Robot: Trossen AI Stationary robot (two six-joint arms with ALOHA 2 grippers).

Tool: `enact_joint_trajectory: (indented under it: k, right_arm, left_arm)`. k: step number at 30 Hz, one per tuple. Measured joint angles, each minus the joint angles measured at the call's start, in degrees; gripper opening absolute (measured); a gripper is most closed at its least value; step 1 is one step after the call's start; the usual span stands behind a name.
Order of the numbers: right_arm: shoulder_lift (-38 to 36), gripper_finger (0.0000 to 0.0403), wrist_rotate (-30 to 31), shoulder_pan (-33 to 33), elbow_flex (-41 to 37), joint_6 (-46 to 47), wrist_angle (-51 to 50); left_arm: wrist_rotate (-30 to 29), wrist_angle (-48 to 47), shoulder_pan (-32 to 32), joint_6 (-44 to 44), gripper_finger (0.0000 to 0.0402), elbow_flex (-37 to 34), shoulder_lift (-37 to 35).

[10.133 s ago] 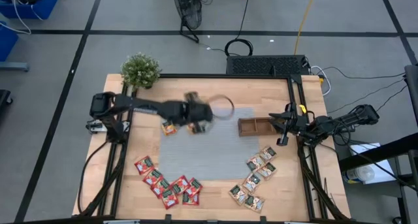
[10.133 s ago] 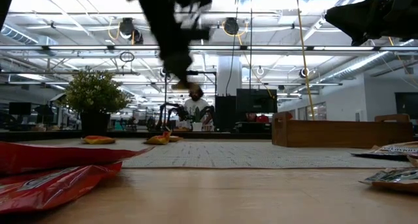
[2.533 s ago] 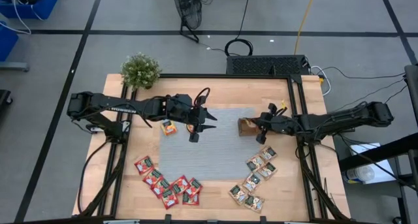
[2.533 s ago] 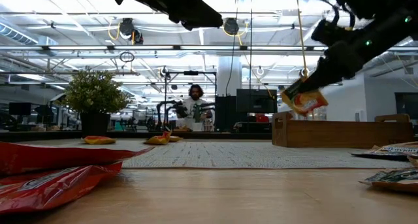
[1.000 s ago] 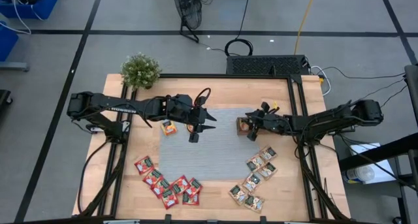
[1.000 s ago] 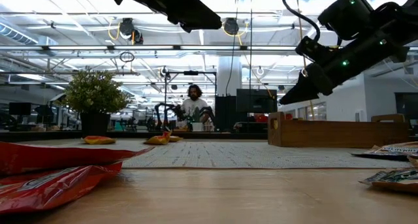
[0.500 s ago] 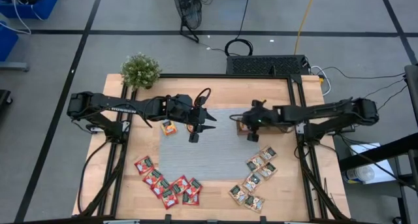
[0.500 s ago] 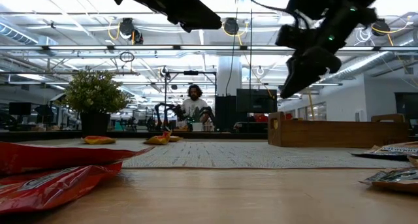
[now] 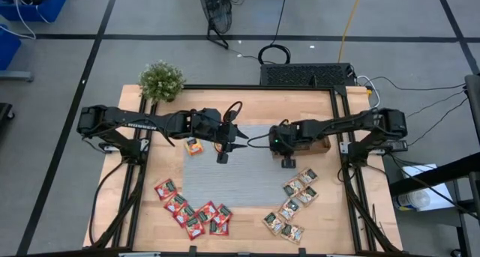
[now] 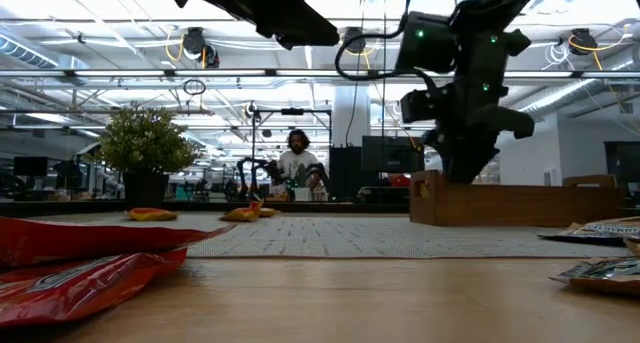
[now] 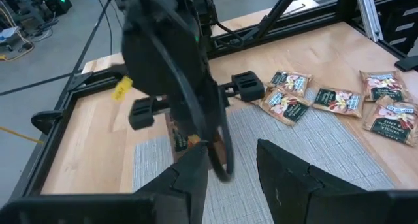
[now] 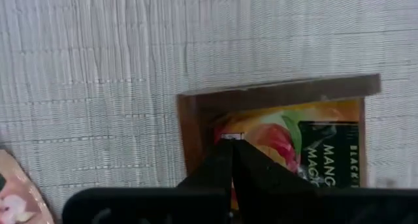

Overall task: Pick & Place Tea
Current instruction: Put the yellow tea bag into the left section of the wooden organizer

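Sachet (image 12: 297, 142), orange-yellow, lies flat in the end compartment of the wooden tray (image 12: 189, 139) on the grey mat (image 9: 225, 174). Right claw (image 12: 230, 144) pinched fully shut, empty, poised above that compartment. Left claw (image 11: 230, 162) hovers over the mat with fingers partly apart, nothing between them. Red sachets (image 9: 191, 212) and tan-brown sachets (image 9: 294, 204) sit on the worktop (image 9: 247, 107) near its front edge.

The floor (image 9: 67, 70) is grey with dark lines across it. A small green plant (image 9: 161, 80) sits at a corner of the wooden table (image 9: 247, 103). Far back in the big room, bright lights (image 10: 90, 8) shine from the ceiling and a person (image 10: 297, 163) sits at a desk.
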Motion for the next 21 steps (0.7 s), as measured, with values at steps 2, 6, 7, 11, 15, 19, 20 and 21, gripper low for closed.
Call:
enact_joint_trajectory:
  k: [2, 6, 7, 11, 15, 19, 20, 21]
  right_arm:
    - [0.8, 0.0000, -0.8, -0.5, 0.0, 0.0, -1.2]
    - [3.3, 0.0000, -0.8, -2.1, 0.2, 0.3, -3.0]
    - [4.1, 0.0000, -0.9, -2.5, 0.3, 0.4, -3.0]
    - [6.2, 0.0000, 0.5, -2.7, 0.3, 0.6, -2.5]
    - [5.2, 0.0000, 8.7, -1.2, 0.1, 3.5, -0.3]
    - [3.4, 0.0000, 18.0, 1.1, -0.2, 6.0, 0.7]
    - [2.8, 0.0000, 20.1, 1.7, -0.2, 6.6, 1.0]
    - [2.4, 0.0000, 22.4, 2.2, -0.2, 7.0, 1.3]
  left_arm:
    - [0.0, 0.0, 0.0, 0.3, 0.0136, 0.0, 0.0]
    - [0.0, 0.0, 0.0, 0.5, 0.0136, 0.0, 0.0]
    - [0.0, 0.0, 0.1, 0.5, 0.0136, 0.0, 0.0]
    - [0.0, 0.0, 0.1, 0.5, 0.0136, 0.0, 0.0]
    - [0.0, -0.6, 0.1, 0.4, 0.0136, 0.0, 0.0]
    - [0.0, -0.8, 0.1, 0.3, 0.0136, 0.0, 0.0]
    - [0.0, -0.9, 0.1, 0.3, 0.0136, 0.0, 0.0]
    - [0.0, -0.9, 0.1, 0.2, 0.0136, 0.0, 0.0]
